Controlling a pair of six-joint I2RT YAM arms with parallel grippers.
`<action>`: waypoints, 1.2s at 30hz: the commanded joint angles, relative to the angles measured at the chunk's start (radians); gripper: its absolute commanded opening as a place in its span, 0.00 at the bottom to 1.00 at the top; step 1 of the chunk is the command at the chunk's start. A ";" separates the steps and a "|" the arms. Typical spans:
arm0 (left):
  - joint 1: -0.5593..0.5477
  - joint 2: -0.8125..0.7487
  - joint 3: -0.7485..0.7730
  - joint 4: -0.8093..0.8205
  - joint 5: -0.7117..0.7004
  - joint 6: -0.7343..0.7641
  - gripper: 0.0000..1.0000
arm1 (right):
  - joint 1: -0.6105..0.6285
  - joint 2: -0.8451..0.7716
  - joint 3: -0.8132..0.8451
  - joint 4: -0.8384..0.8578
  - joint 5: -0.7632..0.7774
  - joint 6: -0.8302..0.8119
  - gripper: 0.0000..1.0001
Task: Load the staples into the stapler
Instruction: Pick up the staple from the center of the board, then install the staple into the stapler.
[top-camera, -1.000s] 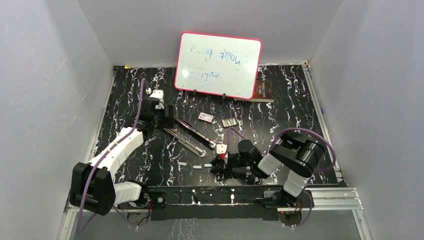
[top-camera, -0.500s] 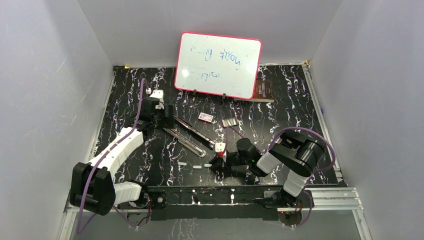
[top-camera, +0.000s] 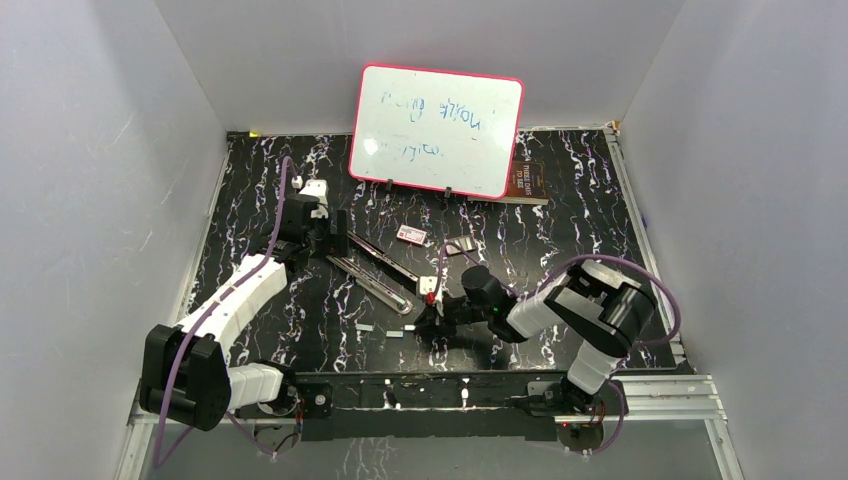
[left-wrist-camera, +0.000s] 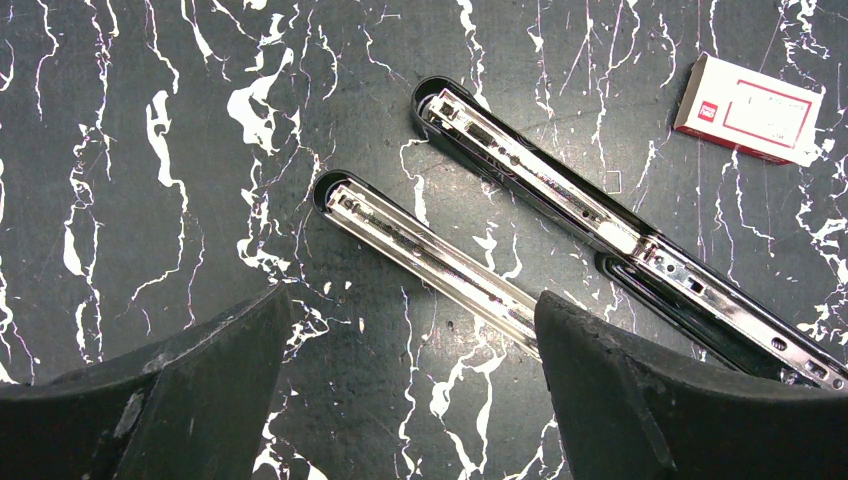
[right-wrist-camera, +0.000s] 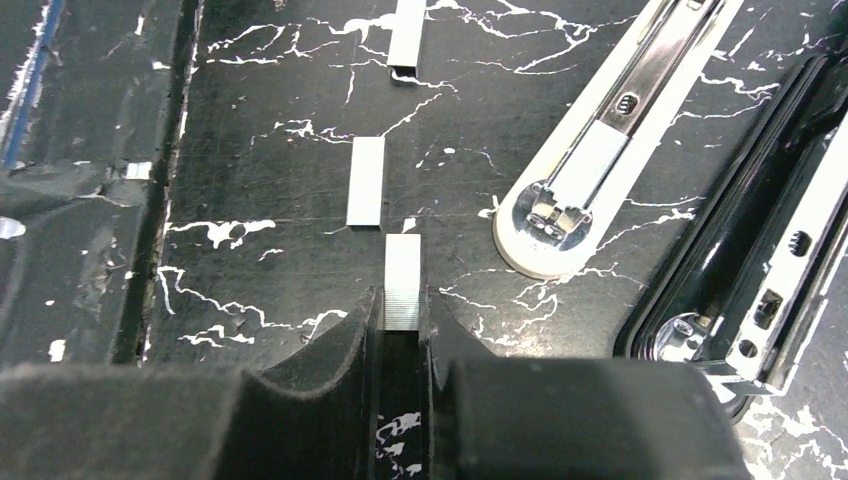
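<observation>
**Right hand pinching the nearest staple strip**

My right hand (right-wrist-camera: 402, 303) has its fingers against both sides of a staple strip (right-wrist-camera: 403, 275) lying flat on the worktop (right-wrist-camera: 260, 150). It looks clamped, though the strip's near end is hidden. A second strip (right-wrist-camera: 365, 181) and a third strip (right-wrist-camera: 407, 33) lie beyond it. The stapler (left-wrist-camera: 540, 190) lies opened just right, with one rail tip near the strip. My left hand (left-wrist-camera: 408, 305) hovers spread wide above the stapler, near a white box (left-wrist-camera: 750, 108).

High rear overview of the table (top-camera: 600, 200); wrist views close, downward, both sharing the stapler (left-wrist-camera: 540, 185)
</observation>
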 joint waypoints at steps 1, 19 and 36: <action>0.004 -0.022 0.006 -0.007 0.008 0.001 0.90 | -0.003 -0.084 0.039 -0.075 -0.023 0.044 0.05; 0.006 -0.010 0.029 -0.051 -0.015 -0.004 0.90 | 0.083 -0.279 0.257 -0.329 0.455 0.259 0.00; -0.011 0.023 0.026 -0.057 -0.046 0.008 0.91 | 0.194 -0.075 0.471 -0.479 0.720 0.357 0.00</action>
